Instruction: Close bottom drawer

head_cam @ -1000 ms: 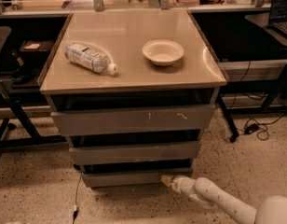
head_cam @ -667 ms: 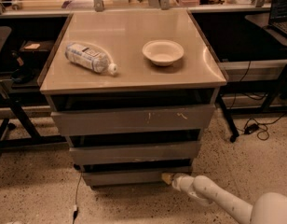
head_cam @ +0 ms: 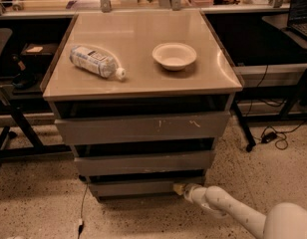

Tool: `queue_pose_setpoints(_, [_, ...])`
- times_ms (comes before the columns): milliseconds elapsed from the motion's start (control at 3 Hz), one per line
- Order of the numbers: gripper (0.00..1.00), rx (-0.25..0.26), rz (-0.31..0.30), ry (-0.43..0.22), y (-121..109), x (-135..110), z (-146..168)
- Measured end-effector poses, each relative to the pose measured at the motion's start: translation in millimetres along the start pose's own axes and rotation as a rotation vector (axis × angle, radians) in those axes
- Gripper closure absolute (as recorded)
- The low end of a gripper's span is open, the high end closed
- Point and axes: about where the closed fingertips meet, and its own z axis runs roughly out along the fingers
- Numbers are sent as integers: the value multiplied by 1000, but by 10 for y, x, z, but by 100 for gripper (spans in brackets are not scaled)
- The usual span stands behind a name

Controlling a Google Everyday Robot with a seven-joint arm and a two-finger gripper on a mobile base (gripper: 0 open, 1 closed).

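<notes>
The bottom drawer (head_cam: 136, 187) is the lowest and narrowest of three grey-brown drawers in a cabinet. Its low, plain front sits a little forward of the frame, below the mid-width drawer (head_cam: 143, 162) and the widest drawer (head_cam: 143, 127), which has pale scratch marks. My gripper (head_cam: 179, 188) comes in from the lower right on a white arm (head_cam: 228, 210). Its tip touches the right end of the bottom drawer's front.
On the cabinet top (head_cam: 143, 78) lie a plastic bottle (head_cam: 96, 61) on its side and a white bowl (head_cam: 174, 55). Dark desk frames stand left (head_cam: 14, 118) and right (head_cam: 273, 83). Cables (head_cam: 273, 136) lie on the speckled floor at the right.
The gripper's tip stays against the right end of the bottom drawer's front. The arm has moved a little forward, pushing the drawer slightly in.
</notes>
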Motion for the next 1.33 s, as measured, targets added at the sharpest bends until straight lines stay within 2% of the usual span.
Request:
queue_pose_setpoints(333, [100, -10, 8, 23, 7, 41, -56])
queue_pose_setpoints(667, [100, 72, 100, 60, -351, 104, -660])
queue_pose_setpoints(1000, [100, 271, 270, 63, -955, 157, -1796])
queue_pose_setpoints(1333, [100, 570, 438, -8, -1560, 115, -3095])
